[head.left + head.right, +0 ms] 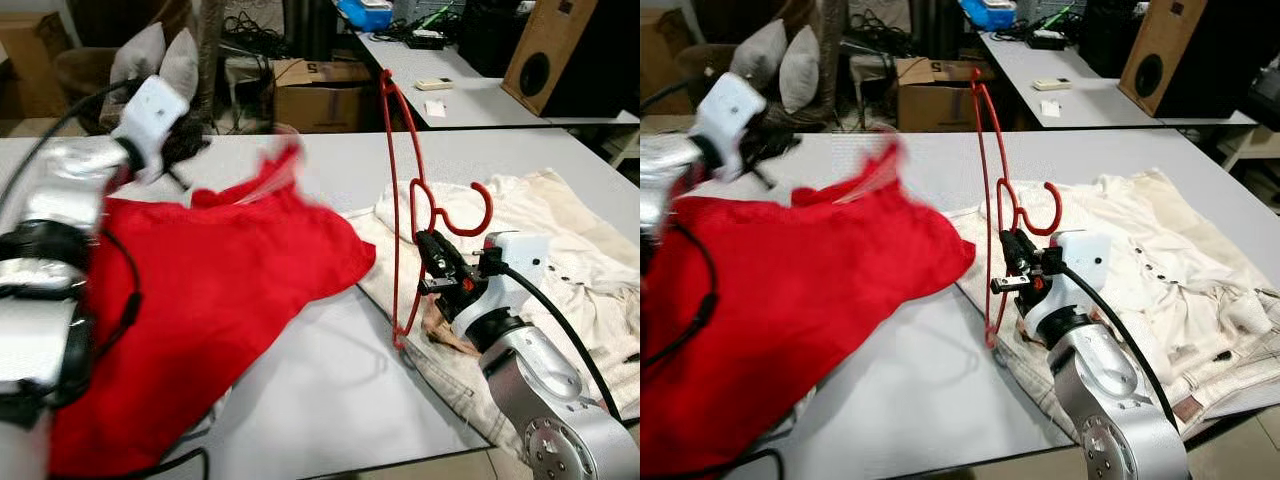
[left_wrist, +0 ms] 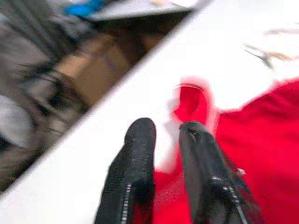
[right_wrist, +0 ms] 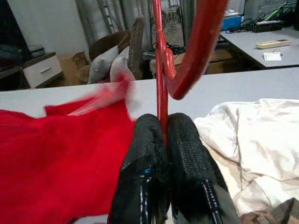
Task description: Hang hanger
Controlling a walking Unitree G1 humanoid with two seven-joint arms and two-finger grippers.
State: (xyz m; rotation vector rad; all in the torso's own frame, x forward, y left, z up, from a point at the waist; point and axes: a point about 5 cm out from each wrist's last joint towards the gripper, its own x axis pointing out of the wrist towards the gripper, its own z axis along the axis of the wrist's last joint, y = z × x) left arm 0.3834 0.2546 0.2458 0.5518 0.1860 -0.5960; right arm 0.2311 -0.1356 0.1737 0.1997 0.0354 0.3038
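Observation:
My right gripper [image 1: 427,243] is shut on a red wire hanger [image 1: 400,170] just below its hook [image 1: 472,215] and holds it upright on edge above the table [image 1: 340,390]. In the right wrist view the two fingers [image 3: 145,140] pinch the hanger's stem [image 3: 160,70]. A red garment [image 1: 220,290] lies spread over the left half of the table. Its far edge is raised and blurred at my left gripper [image 1: 185,140], which is open. The left wrist view shows red cloth [image 2: 261,140] between and beneath the black fingers [image 2: 135,154].
A cream-white garment [image 1: 570,240] lies crumpled on the table's right side, under my right arm. Beyond the far edge are a cardboard box [image 1: 320,95], grey pillows [image 1: 160,55], a second table [image 1: 470,95] and a wooden speaker [image 1: 545,50].

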